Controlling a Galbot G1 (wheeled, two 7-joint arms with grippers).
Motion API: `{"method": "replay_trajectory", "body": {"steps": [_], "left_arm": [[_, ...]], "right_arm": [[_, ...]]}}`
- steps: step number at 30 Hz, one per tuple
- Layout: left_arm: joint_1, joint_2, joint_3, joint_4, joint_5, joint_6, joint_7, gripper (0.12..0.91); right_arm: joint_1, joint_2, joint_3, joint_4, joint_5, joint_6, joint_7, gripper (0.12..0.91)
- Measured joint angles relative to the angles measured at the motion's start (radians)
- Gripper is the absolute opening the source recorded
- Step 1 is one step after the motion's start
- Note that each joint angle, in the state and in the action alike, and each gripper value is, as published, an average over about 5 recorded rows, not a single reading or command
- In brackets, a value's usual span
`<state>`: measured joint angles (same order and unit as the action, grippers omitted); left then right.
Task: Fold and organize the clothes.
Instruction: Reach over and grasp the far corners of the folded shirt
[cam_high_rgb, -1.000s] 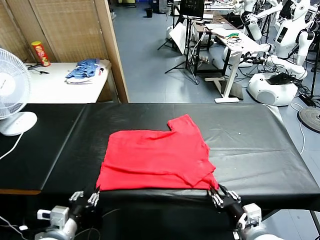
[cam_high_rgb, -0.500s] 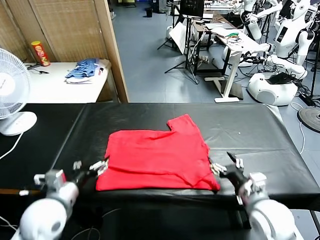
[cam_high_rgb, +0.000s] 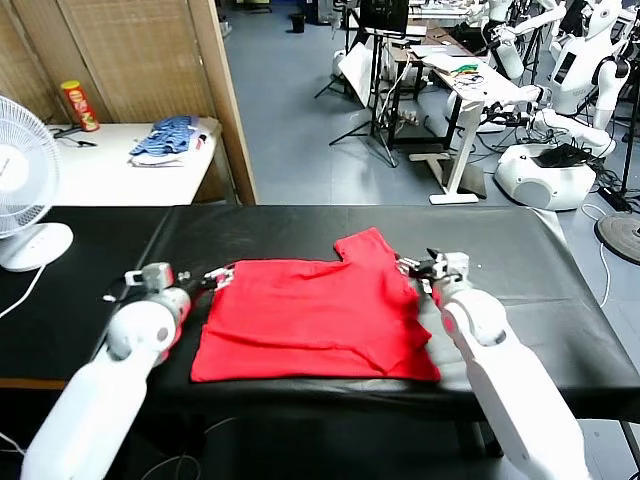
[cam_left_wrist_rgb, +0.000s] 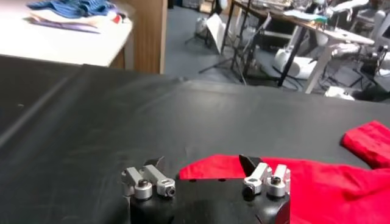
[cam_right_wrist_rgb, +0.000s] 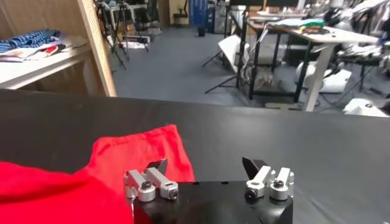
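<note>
The red T-shirt (cam_high_rgb: 318, 318) lies partly folded on the black table (cam_high_rgb: 520, 260), near its front edge, with one sleeve sticking out toward the far side. Your left hand (cam_high_rgb: 215, 275) sits open at the shirt's far left corner, and your right hand (cam_high_rgb: 418, 268) sits open just beside the sleeve at the far right – neither grips any cloth yet. In the left wrist view the corner of the shirt lies right between the spread fingers (cam_left_wrist_rgb: 265, 180), so that side looks ready. On the right, the sleeve sits off to one finger's side – shift that hand toward the shirt before you close. Pinch only the top layers at each corner, close both hands together, and lift evenly so the fold comes over straight. Watch that you don't catch the table cover with the fingertips
</note>
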<state>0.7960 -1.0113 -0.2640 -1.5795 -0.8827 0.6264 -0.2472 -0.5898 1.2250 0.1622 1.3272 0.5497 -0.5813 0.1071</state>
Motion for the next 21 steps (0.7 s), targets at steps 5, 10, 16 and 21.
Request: {"method": "replay_trajectory", "body": {"steps": [5,10,16,21], "left_arm": [[-0.057,-0.014,0.038,0.074,0.002,0.007,0.009,0.798],[-0.072,-0.018,0.050,0.108,0.014,0.016,0.022,0.765],[-0.069,-0.016,0.052,0.114,0.022,0.017,0.047,0.475],[-0.068,-0.024,0.056,0.122,0.040,0.008,0.066,0.212]], "right_arm": [[0.045,0.033,-0.016,-0.088,-0.002,-0.005,-0.026,0.798],[0.060,0.047,-0.017,-0.132,-0.003,-0.002,-0.034,0.757],[0.060,0.062,-0.014,-0.150,-0.007,0.002,-0.043,0.463],[0.046,0.071,-0.007,-0.142,-0.009,0.016,-0.050,0.196]]}}
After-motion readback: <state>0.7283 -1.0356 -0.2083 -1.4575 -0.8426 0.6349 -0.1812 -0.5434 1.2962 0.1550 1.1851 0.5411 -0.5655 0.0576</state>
